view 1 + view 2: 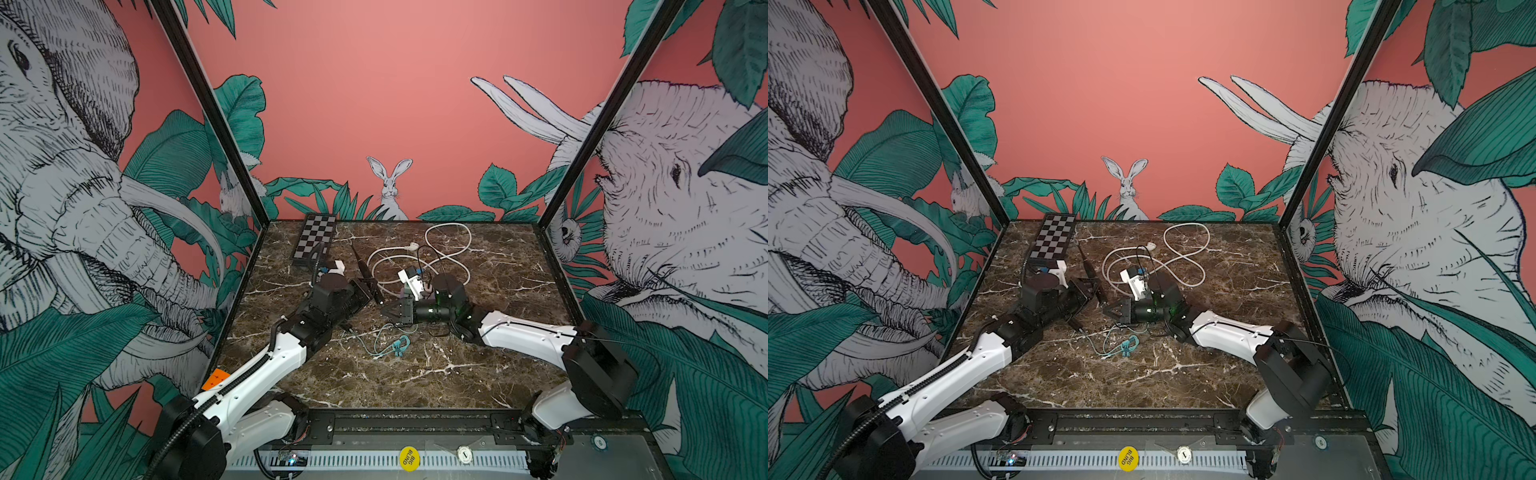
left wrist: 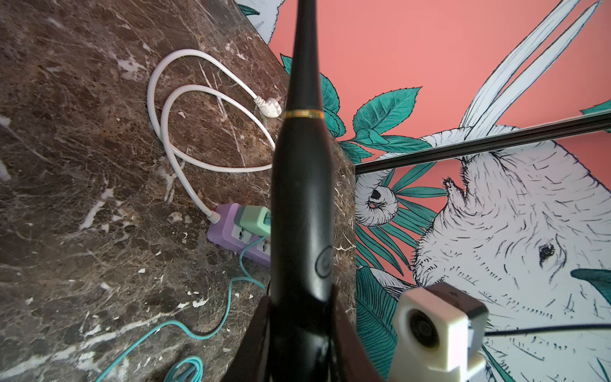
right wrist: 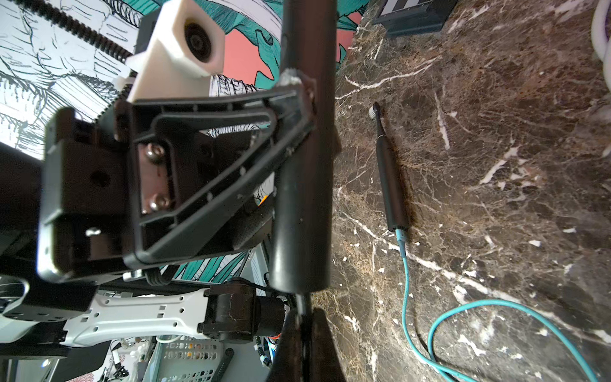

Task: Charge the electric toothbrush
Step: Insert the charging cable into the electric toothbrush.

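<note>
My left claw [image 2: 301, 307] is clamped narrow on the black toothbrush [image 2: 302, 185], below its button. It holds the brush off the marble table [image 2: 82, 165], neck toward the back wall [image 1: 374, 104]. My right claw [image 3: 304, 325] is pinched shut just under the brush's base. Whether the thin dark piece at its tips is gripped, I cannot tell.

Only my left wrist view shows the button and gold ring. Behind them it shows a green adapter [image 2: 253, 220] in a purple power strip [image 2: 228, 228], whose white cord [image 2: 165, 132] also lies coiled in both top views. There my claws face each other at mid-table.

Only my right wrist view shows a second toothbrush [image 3: 391, 185] lying on the marble, a teal cable [image 3: 405, 274] at its base.
</note>
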Robot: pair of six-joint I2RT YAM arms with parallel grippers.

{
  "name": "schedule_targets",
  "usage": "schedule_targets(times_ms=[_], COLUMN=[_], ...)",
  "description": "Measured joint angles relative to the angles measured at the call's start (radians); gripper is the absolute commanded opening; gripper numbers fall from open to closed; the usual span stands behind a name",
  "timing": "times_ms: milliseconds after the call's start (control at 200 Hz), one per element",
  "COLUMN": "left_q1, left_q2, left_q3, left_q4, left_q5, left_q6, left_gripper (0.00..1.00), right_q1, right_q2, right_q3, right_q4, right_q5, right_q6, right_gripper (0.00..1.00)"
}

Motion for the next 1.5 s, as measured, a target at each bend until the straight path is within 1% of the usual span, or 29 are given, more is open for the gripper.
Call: schedule_targets(times_ms=[170, 310, 930, 990, 1060, 1135, 1190, 1355, 1500], left_q1=[-0.013, -0.028, -0.036, -0.036, -0.042, -0.055, -0.068, -0.105, -0.139], left_q2=[0.000, 0.005, 0.020, 0.021, 0.020, 0.019, 0.016, 0.024, 0.073], left_q3=[0.000, 0.000, -0.003, -0.003, -0.003, -0.002, -0.001, 0.003, 0.046], left_q4=[0.016, 0.033, 0.087, 0.086, 0.082, 0.078, 0.056, -0.006, -0.059], left_q5=[-0.013, -0.034, -0.060, -0.058, -0.036, -0.032, -0.002, 0.048, 0.055], left_q6=[0.016, 0.019, 0.003, 0.003, 0.003, 0.004, 0.006, 0.008, 0.021], left_gripper=[0.00, 0.00, 0.00, 0.00, 0.00, 0.00, 0.00, 0.00, 0.00], right_q1=[-0.015, -0.020, -0.033, -0.034, -0.035, -0.037, -0.040, -0.064, -0.067], right_q2=[0.000, -0.003, -0.011, -0.014, -0.026, -0.059, -0.087, -0.221, -0.375], right_q3=[0.000, 0.000, 0.034, 0.034, 0.034, 0.027, 0.025, -0.007, -0.039], right_q4=[0.014, 0.012, -0.049, -0.060, -0.066, -0.100, -0.105, -0.140, -0.264], right_q5=[-0.025, -0.029, -0.021, -0.019, 0.003, 0.018, 0.051, 0.124, 0.213], right_q6=[0.043, 0.047, -0.038, -0.050, -0.064, -0.092, -0.110, -0.187, -0.282], right_gripper=[0.00, 0.00, 0.00, 0.10, 0.26, 0.38, 0.48, 0.65, 0.83])
